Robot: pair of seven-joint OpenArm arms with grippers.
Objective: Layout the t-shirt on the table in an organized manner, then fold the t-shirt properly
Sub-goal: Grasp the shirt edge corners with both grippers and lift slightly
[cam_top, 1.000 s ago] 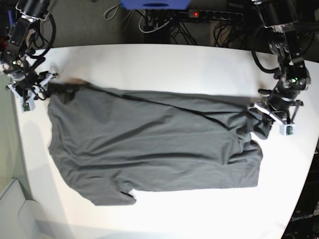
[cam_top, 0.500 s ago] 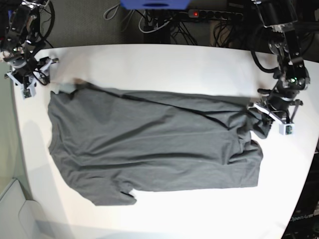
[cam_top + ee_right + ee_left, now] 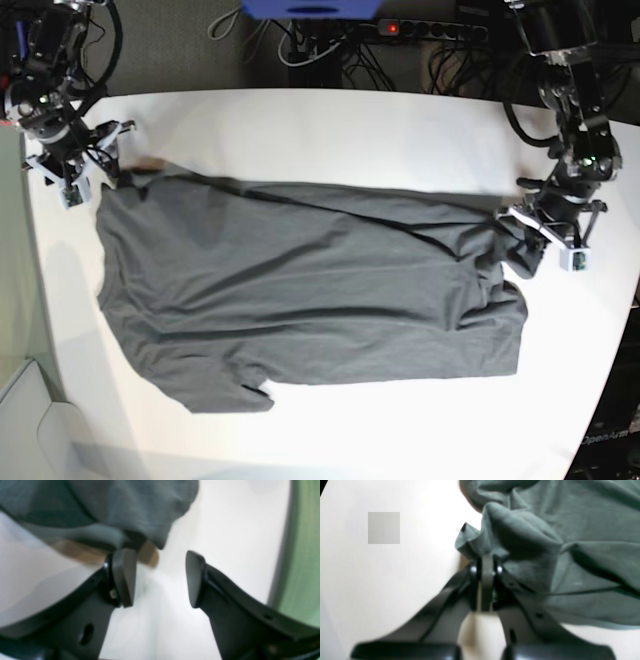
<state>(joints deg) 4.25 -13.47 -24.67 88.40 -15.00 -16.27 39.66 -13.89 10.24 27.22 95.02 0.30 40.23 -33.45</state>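
T-shirt lies spread across the table, mostly flat, bunched at one end. Left gripper is pinched on that bunched edge, probably anchoring it for tension. Right gripper sits spread and empty just beside the opposite corner, likely lining up a regrasp.

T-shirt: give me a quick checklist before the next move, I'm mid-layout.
1. Left gripper gripping the t-shirt: ok, jaws pinched on a fold.
2. Right gripper free of cloth: ok, jaws open, nothing between them.
3. Shirt fully on the table: ok.
4. Shirt lying flat: not ok, bunched at the left gripper's corner, creases across the body.
5. Sleeves spread out: cannot tell.
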